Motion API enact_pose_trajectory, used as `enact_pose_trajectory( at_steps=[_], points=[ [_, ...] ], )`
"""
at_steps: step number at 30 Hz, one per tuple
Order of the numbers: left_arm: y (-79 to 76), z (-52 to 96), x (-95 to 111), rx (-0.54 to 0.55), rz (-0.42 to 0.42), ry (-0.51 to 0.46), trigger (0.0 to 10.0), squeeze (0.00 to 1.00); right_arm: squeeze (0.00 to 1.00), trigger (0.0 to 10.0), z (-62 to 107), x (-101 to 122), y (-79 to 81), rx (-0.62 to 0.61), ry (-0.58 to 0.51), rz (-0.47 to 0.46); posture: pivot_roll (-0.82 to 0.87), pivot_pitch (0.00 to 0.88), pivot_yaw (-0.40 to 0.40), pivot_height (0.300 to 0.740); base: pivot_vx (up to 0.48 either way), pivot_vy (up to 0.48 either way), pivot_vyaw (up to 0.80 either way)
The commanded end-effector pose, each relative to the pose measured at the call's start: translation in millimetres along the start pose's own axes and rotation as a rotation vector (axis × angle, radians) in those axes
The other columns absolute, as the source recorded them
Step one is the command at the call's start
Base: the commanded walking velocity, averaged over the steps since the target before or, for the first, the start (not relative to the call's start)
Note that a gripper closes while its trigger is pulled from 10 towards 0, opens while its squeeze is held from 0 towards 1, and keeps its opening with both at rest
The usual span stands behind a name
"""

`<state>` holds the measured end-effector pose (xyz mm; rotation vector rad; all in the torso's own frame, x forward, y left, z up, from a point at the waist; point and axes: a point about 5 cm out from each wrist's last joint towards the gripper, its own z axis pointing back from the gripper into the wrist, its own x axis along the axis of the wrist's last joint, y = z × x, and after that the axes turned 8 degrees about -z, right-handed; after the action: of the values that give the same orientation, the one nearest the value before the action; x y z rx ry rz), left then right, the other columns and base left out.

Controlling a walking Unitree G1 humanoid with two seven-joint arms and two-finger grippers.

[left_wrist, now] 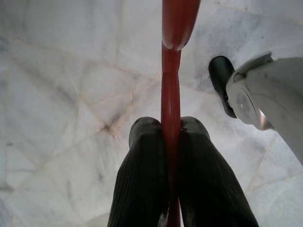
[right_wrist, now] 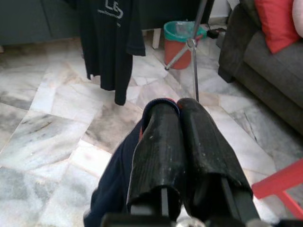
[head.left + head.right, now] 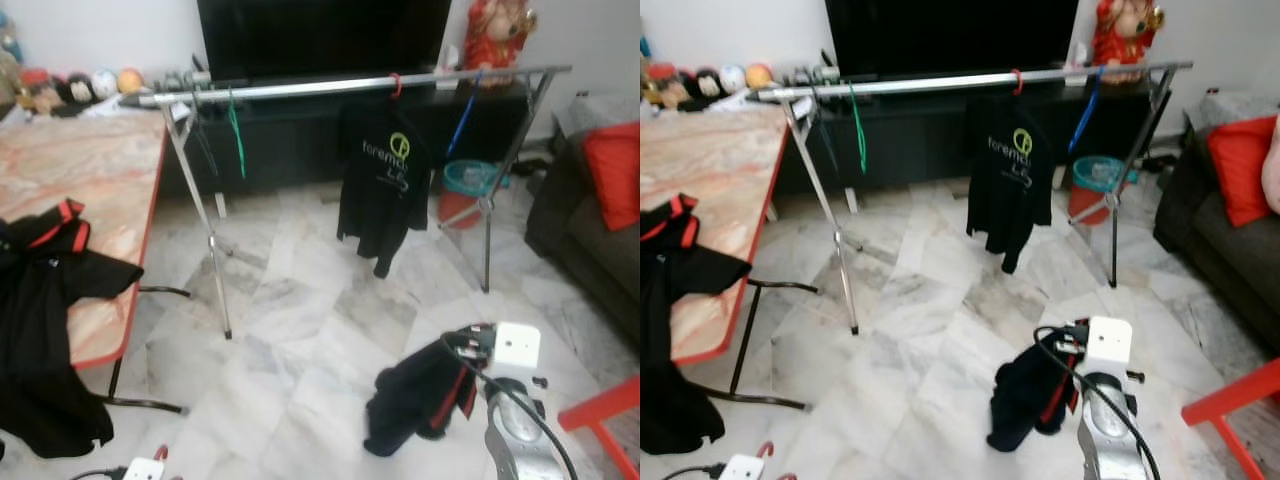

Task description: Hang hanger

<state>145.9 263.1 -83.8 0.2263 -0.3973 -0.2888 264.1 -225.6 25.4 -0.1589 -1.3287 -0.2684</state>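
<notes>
My left gripper [image 1: 170,125] is clenched on a red hanger [image 1: 171,71], a smooth glossy bar pinched between my two ribbed black fingers [image 1: 142,170], well above the marble floor [image 3: 300,330]. My right gripper [image 2: 177,111] is closed on a dark garment with red trim [image 3: 420,395], soft cloth that hangs down in front of the clothes rack [image 3: 350,87]. The rack is a shiny round metal rail on thin crossed legs. On this rail hang a black T-shirt with a green print [image 3: 385,185], a green hanger [image 3: 237,130] and a blue hanger [image 3: 462,120]. Behind the rack's right leg stands a teal and red bin [image 3: 465,190]; what is inside I cannot tell. Left of the rack, another black garment [image 3: 50,270] lies on a table with a marble pattern and a red edge [image 3: 90,170].
</notes>
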Motion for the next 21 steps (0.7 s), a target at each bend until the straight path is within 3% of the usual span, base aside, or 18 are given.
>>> enact_pose_trajectory(
  at_steps=[1,21],
  points=[
    [-3.5,-0.2,-2.6,-0.015,-0.010,0.016,10.0,0.00,0.00,10.0,-3.8,11.9,0.3,0.006,-0.043,0.000,-0.17,0.000,0.006,0.732,-0.270,0.000,0.00],
    [-3.1,-0.2,-2.0,-0.016,-0.013,0.016,10.0,0.00,0.00,10.0,-3.9,12.8,1.8,0.013,-0.039,-0.001,-0.17,0.000,0.007,0.732,-0.275,0.000,0.00]
  ],
)
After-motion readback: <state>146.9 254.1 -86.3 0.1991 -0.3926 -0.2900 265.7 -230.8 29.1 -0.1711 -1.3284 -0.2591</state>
